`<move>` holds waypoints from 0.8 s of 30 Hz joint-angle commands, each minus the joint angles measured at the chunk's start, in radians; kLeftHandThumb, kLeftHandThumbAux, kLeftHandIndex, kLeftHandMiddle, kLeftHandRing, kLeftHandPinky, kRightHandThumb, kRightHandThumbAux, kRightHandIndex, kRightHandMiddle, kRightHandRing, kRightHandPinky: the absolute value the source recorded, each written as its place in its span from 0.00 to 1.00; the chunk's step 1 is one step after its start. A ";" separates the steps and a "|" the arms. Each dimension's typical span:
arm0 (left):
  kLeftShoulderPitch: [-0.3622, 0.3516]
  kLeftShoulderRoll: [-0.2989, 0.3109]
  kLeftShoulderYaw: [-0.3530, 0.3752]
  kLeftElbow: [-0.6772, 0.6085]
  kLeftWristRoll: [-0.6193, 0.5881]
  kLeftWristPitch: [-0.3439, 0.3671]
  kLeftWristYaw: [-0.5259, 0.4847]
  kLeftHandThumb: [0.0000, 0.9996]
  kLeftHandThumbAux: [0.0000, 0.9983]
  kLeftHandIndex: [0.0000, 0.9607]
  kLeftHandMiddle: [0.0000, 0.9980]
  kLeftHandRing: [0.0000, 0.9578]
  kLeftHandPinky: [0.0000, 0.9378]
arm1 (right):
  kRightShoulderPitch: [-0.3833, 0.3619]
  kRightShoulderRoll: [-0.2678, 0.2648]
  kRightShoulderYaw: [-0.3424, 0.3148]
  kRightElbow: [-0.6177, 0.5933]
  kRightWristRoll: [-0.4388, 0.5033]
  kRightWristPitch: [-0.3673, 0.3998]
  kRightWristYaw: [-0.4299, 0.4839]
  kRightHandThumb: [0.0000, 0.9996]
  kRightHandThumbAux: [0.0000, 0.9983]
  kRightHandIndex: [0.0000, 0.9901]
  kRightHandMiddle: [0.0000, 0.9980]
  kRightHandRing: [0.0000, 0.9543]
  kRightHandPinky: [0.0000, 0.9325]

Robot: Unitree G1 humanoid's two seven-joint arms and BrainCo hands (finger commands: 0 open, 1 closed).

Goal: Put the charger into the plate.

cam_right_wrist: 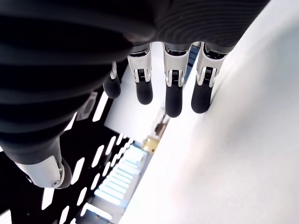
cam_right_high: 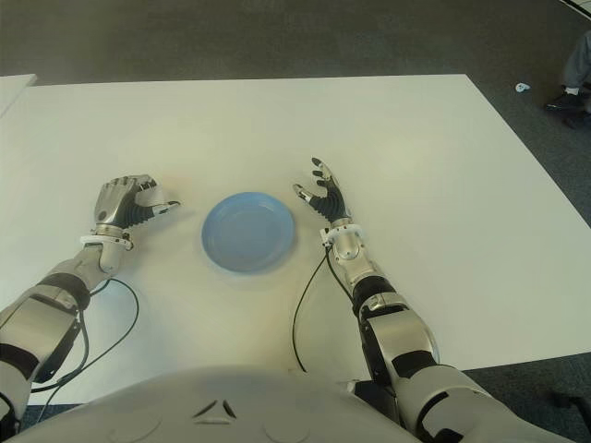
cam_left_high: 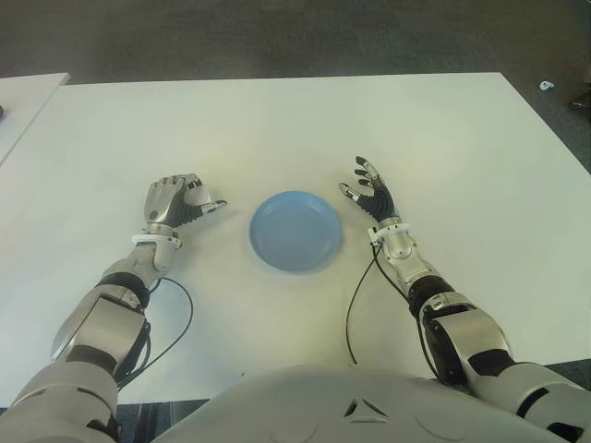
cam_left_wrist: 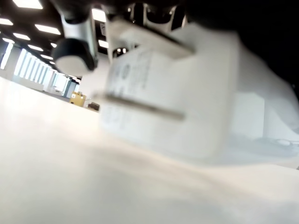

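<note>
The white charger (cam_left_wrist: 173, 93) fills the left wrist view, boxy, with its metal prongs showing, just above the white table (cam_left_high: 277, 129). My left hand (cam_left_high: 189, 201) is curled over it to the left of the plate, and the left eye view shows part of the charger between the fingers and thumb. The round blue plate (cam_left_high: 295, 231) lies empty on the table between my two hands. My right hand (cam_left_high: 367, 189) is just right of the plate's rim, fingers spread and holding nothing.
A second white table (cam_left_high: 18, 101) shows at the far left edge. Black cables (cam_left_high: 355, 305) trail from both wrists toward my body. Dark floor lies beyond the table, with a small white object (cam_left_high: 547, 85) and a person's shoe (cam_right_high: 563, 100) at the far right.
</note>
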 commanded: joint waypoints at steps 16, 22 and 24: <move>-0.012 0.074 0.045 -0.220 0.000 -0.091 0.015 0.41 0.44 0.84 0.88 0.93 0.99 | 0.106 0.033 -0.003 0.093 0.007 0.070 0.061 0.10 0.58 0.05 0.09 0.13 0.20; 0.012 0.072 0.078 -0.333 -0.013 -0.073 -0.028 0.40 0.43 0.83 0.88 0.93 0.99 | 0.103 0.036 -0.012 0.096 0.015 0.077 0.070 0.10 0.58 0.05 0.10 0.13 0.19; 0.024 0.072 0.090 -0.387 -0.023 -0.068 -0.056 0.39 0.43 0.84 0.88 0.93 0.99 | 0.102 0.038 -0.017 0.097 0.021 0.080 0.077 0.11 0.59 0.05 0.10 0.13 0.19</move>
